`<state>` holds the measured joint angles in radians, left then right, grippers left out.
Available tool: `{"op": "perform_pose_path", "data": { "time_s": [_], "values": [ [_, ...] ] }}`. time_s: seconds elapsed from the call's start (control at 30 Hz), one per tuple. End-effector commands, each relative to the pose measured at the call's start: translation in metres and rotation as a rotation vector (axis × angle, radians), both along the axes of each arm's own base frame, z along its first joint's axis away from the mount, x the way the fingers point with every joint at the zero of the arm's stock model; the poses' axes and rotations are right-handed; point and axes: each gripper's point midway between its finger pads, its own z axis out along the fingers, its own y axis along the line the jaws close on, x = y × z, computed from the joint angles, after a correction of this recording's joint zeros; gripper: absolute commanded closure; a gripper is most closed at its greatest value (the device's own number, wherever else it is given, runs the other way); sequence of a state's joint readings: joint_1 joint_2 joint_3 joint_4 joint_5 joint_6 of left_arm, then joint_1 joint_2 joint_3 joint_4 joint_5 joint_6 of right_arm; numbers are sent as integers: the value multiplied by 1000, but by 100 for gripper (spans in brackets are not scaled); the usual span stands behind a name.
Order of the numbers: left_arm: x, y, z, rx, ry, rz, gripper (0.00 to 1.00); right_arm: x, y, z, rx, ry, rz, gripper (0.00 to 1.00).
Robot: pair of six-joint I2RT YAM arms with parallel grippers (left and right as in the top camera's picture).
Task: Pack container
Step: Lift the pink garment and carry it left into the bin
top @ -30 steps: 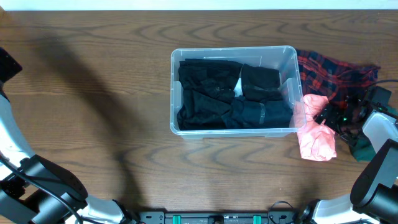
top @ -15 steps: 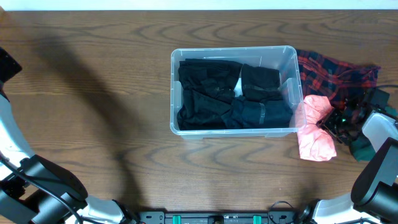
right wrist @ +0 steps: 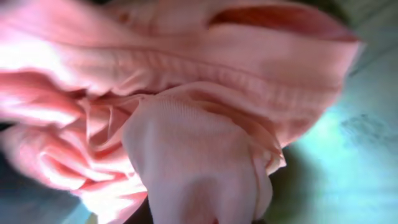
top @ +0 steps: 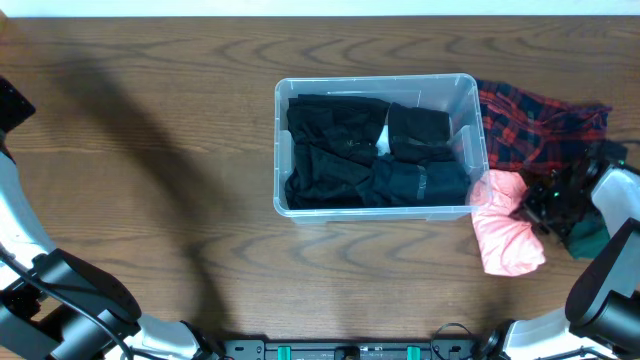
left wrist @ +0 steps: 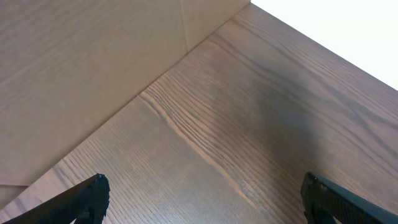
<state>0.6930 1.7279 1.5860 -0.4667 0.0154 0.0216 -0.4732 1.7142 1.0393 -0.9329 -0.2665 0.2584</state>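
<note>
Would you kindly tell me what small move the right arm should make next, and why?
Probably keep hold of the pink garment and lift it slightly toward the container. The right pincer sits at the garment's edge, pink cloth fills its wrist view, and the garment lies on the table just outside the container's right wall. Its grip is already closed on the cloth.

Dark wood-grain table (top: 140, 150), clear container (top: 281, 150) at centre, red plaid cloth (top: 530, 125) and pink garment (top: 508, 240) just beside it.
</note>
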Motion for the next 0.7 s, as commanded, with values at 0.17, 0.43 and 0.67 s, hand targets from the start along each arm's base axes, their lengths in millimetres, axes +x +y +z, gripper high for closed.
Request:
{"op": "perform_pose_path", "data": {
  "time_s": [0.17, 0.43, 0.67],
  "values": [
    [-1, 2, 5, 2, -12, 15, 2, 69, 4, 159, -158, -413, 102, 99],
    [-1, 2, 5, 2, -12, 15, 2, 99, 91, 256, -172, -715, 298, 99],
    [-1, 2, 5, 2, -12, 15, 2, 132, 153, 252, -302, -787, 440, 99]
  ]
}}
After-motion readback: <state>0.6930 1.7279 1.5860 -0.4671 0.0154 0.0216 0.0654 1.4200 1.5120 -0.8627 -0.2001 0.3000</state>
